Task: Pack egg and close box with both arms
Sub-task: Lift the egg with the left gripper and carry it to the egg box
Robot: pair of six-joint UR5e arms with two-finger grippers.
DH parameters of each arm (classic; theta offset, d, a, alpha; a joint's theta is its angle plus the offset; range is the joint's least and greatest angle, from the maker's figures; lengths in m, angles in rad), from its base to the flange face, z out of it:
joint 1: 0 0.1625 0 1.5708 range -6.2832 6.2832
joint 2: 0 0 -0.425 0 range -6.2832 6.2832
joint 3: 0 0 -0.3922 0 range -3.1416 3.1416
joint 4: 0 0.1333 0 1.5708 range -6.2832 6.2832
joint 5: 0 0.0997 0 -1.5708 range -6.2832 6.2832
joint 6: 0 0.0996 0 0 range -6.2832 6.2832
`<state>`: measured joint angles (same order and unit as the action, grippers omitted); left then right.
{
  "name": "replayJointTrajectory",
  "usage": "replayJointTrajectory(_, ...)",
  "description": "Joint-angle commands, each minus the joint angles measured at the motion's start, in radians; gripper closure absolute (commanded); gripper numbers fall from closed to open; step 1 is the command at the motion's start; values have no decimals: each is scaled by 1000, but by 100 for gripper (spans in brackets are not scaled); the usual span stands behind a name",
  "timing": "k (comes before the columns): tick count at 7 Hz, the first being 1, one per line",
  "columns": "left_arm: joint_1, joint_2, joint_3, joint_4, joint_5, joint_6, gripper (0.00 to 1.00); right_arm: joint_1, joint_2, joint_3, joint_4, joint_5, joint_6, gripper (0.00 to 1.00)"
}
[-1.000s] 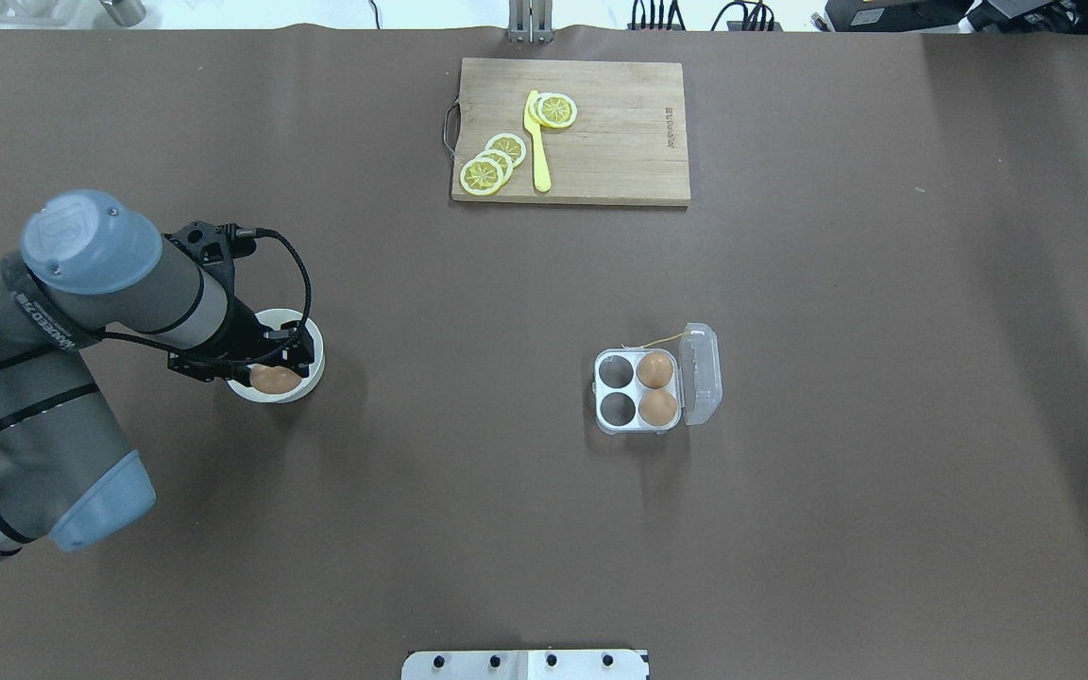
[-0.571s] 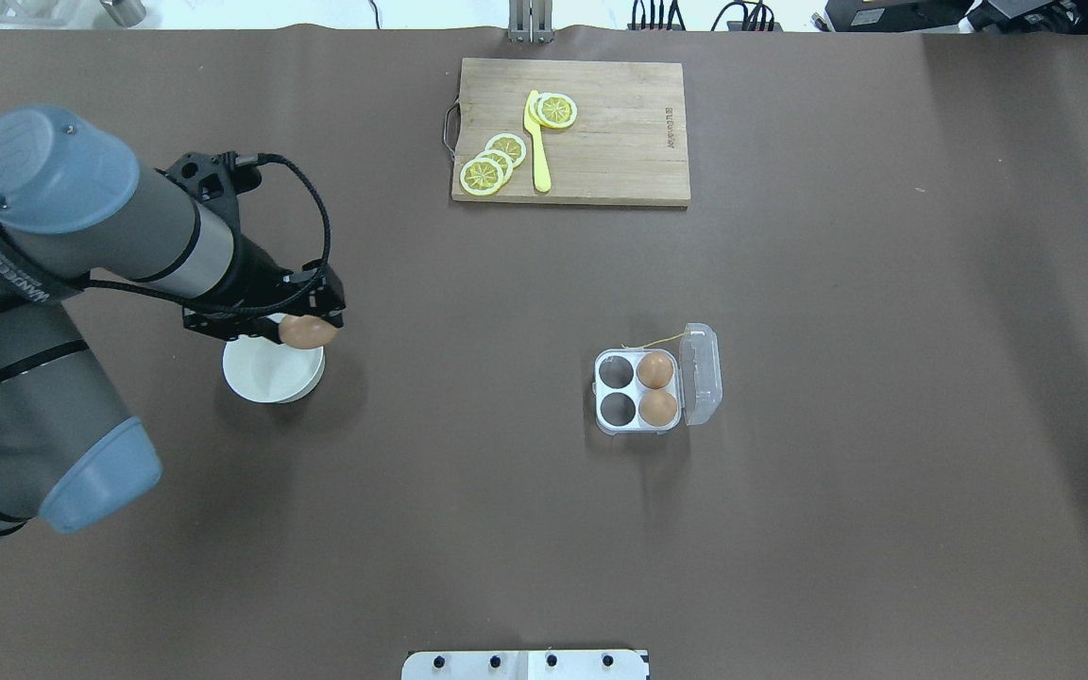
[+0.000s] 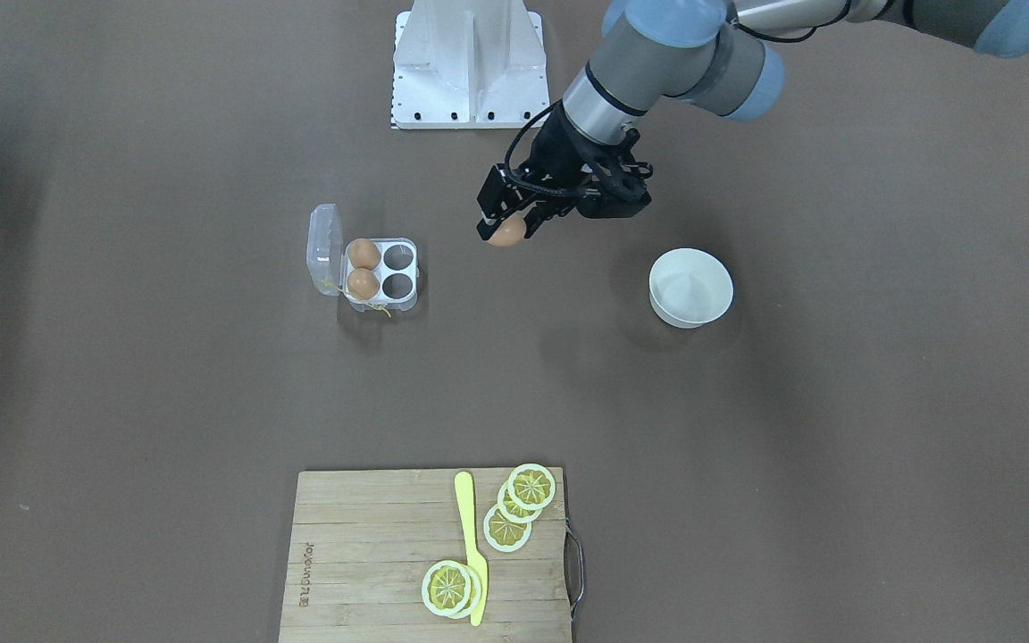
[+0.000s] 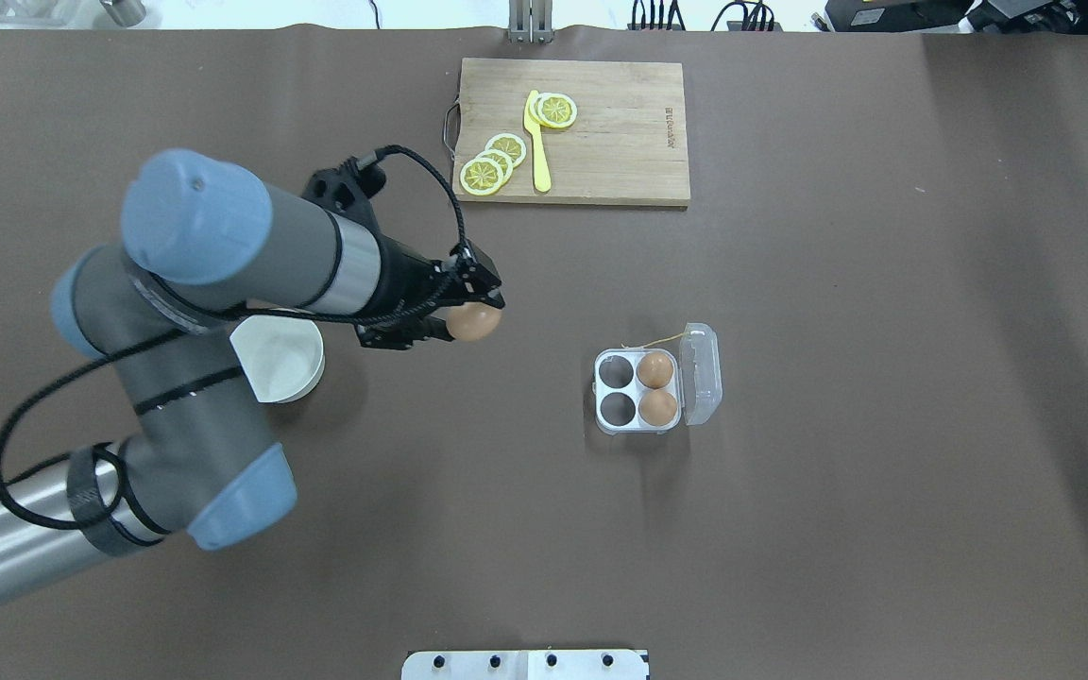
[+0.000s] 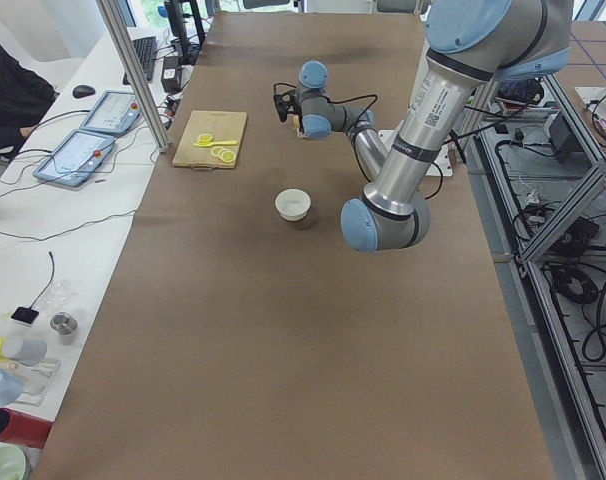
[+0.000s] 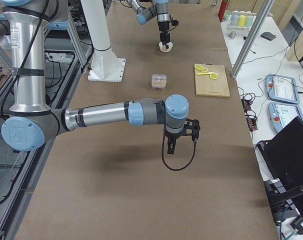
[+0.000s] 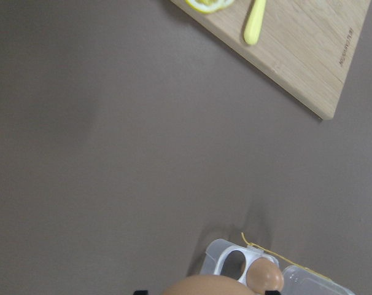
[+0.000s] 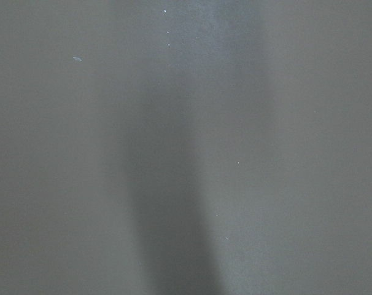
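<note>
L hand (image 4: 465, 314) grips egg (image 4: 475, 323) in air, betw bowl (image 4: 287, 366) & box (image 4: 701, 376), lid open. Carry level, stop over an empty cell on box's bowl side, lower slow, don't squeeze. R hand (image 6: 180, 144): can't tell if open

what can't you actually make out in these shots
- egg in the left pincer: cut off by the bottom edge of the left wrist view
- bowl: its left part is hidden by the left arm in the overhead view
- box: too small in the exterior right view to count its eggs
</note>
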<state>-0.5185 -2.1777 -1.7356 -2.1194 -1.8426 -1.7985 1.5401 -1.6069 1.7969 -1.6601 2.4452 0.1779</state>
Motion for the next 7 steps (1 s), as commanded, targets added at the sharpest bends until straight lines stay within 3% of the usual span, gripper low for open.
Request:
replayJointTrajectory(1, 142, -112, 184, -133, 246, -108, 100, 0, -7, 12, 0, 21, 0, 0)
replayJointTrajectory(3, 173, -226, 373, -261, 333, -111, 100, 0, -7, 22, -1, 23, -1, 0)
replayJointTrajectory(7, 172, -208, 367, -264, 295, -93, 100, 0, -7, 30, -1, 25, 0, 0)
